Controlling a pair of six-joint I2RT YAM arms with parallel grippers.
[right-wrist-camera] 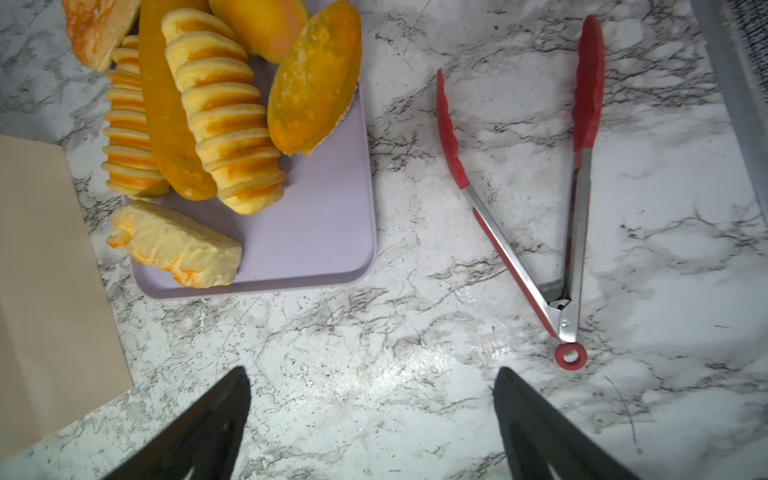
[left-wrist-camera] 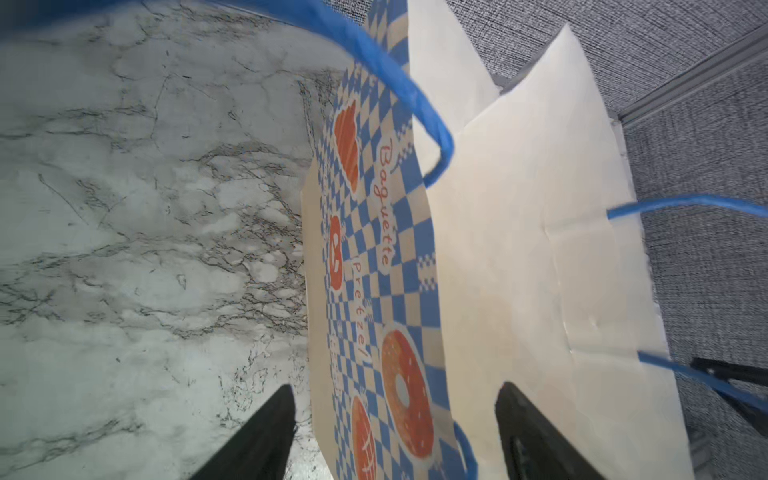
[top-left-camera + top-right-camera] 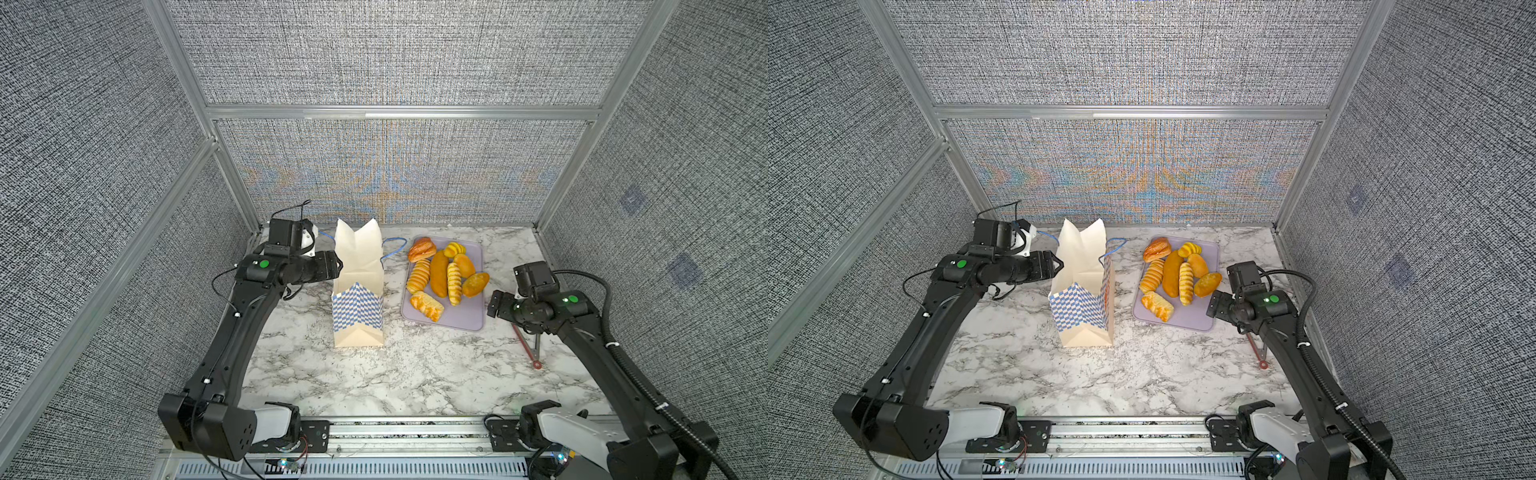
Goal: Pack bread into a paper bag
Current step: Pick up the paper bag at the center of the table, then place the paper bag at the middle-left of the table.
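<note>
Left wrist: left gripper (image 2: 395, 386) jaws apart, astride bag (image 2: 519, 249) wall; right gripper (image 1: 372, 370) wide open, empty; bread (image 3: 439, 272) at bag's 3 o'clock.

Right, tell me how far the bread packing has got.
Done: the tall cream paper bag with blue checks stands open. In hand: the left gripper, open, straddles its side wall; the right gripper is open and empty. Left: all eight glossy golden toy loaves lie on the lilac tray.

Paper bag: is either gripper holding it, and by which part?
Nothing is held. The left gripper has its jaws open astride a wall of the paper bag, not pinching it; the right gripper is open and empty.
</note>
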